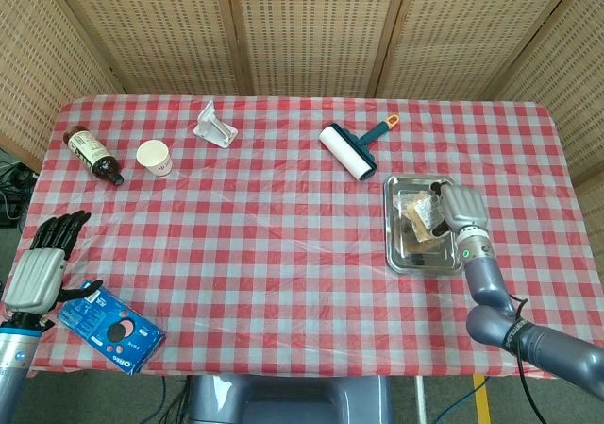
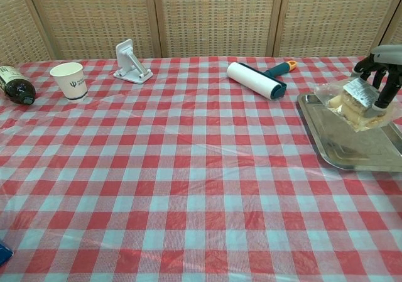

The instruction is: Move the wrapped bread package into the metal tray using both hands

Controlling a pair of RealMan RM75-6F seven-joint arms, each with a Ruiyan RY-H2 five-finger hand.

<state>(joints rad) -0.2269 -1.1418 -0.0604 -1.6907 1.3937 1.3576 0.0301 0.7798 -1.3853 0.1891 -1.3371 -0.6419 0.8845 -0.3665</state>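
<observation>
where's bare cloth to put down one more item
Widest free patch: mid-table, between the paper cup, the lint roller and the cookie box. Crowded: the metal tray, where the right hand holds the bread package.

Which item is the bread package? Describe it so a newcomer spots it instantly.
Find the metal tray at the table's right side, just below the lint roller. The bread package is over the tray, held by the right hand. It is the only clear crinkly wrapper showing tan bread and a white label; the roller beside the tray is a plain white cylinder.
</observation>
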